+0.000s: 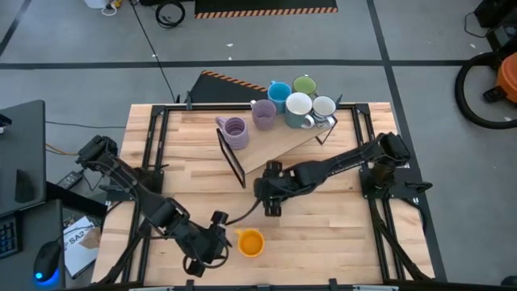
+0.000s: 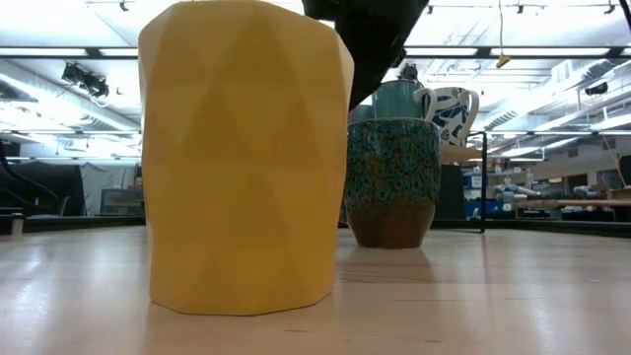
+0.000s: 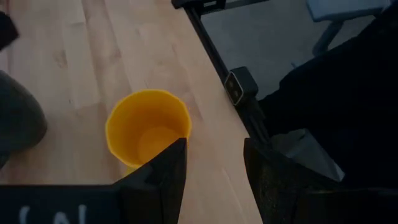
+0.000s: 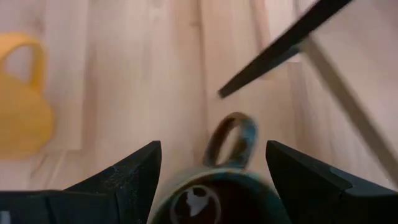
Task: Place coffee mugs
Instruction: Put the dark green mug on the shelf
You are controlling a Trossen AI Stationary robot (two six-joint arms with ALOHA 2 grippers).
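An orange mug stands upright near the table's near edge, filling the low view. My left gripper is open just to its left; in the wrist view the orange mug lies beside one finger. A dark mug with a brown inside stands on its base at mid-table. My right gripper is open above it, one finger on each side of the mug, whose handle points away from the wrist. Blue, green, white, pale and two lavender mugs stand on a wooden board. My left gripper: one fingertip overlaps the orange mug's rim in the wrist view, and I cannot tell whether it touches. The mug stands upright on the table, outside the gap between the fingers.
The wooden board lies slanted across the far half of the table, with a black stand at its left end. Black frame rails run along both sides. Bare wood lies right of the orange mug.
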